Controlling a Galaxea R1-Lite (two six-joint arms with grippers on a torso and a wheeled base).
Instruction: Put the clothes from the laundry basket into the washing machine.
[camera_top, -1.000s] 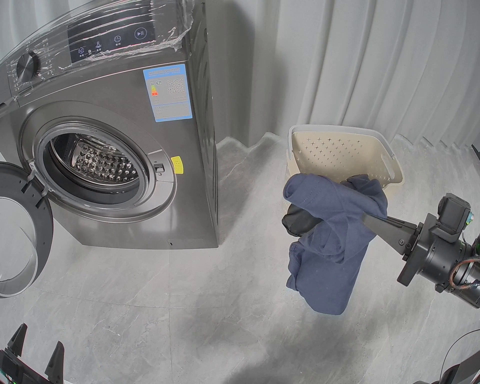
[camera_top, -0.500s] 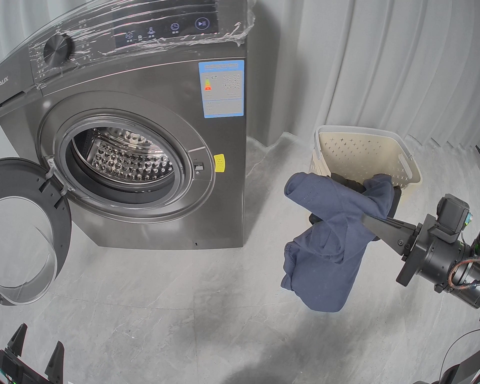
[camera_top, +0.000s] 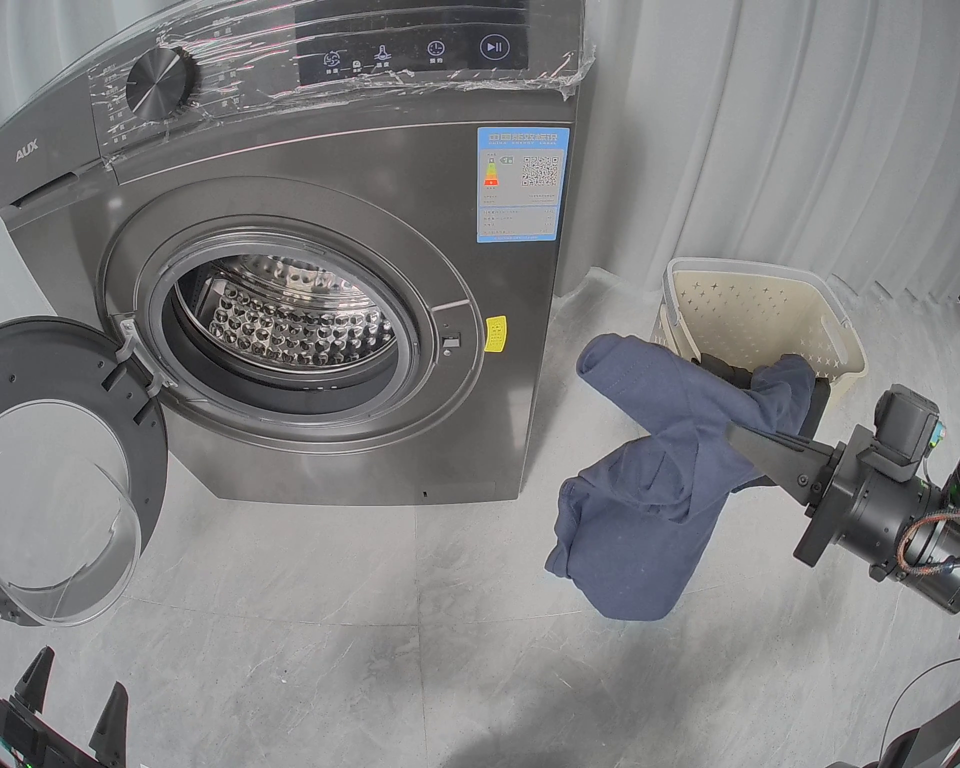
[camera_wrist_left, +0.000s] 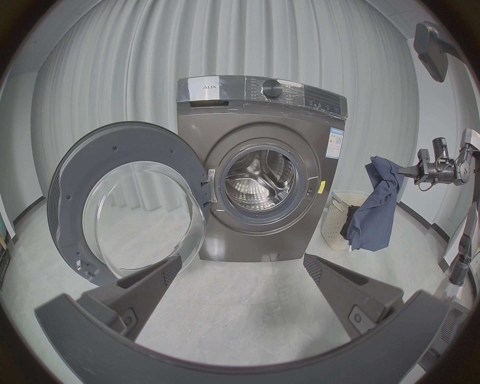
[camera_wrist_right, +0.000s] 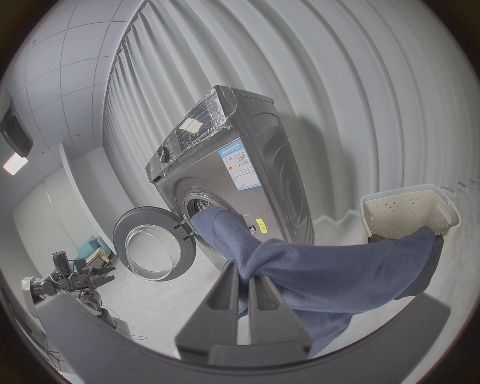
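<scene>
Right pincer (camera_top: 735, 437) clamped on blue garment (camera_top: 650, 480) beside laundry basket (camera_top: 762, 268) | left pincer (camera_top: 72, 692) wide | camera swung toward washing machine (camera_top: 400, 190), door open: carry phase, loading pending.

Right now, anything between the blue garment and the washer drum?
Nothing visible does. The door is swung wide open, the drum mouth is unblocked, and only bare floor lies between it and the blue garment in the right gripper.
</scene>
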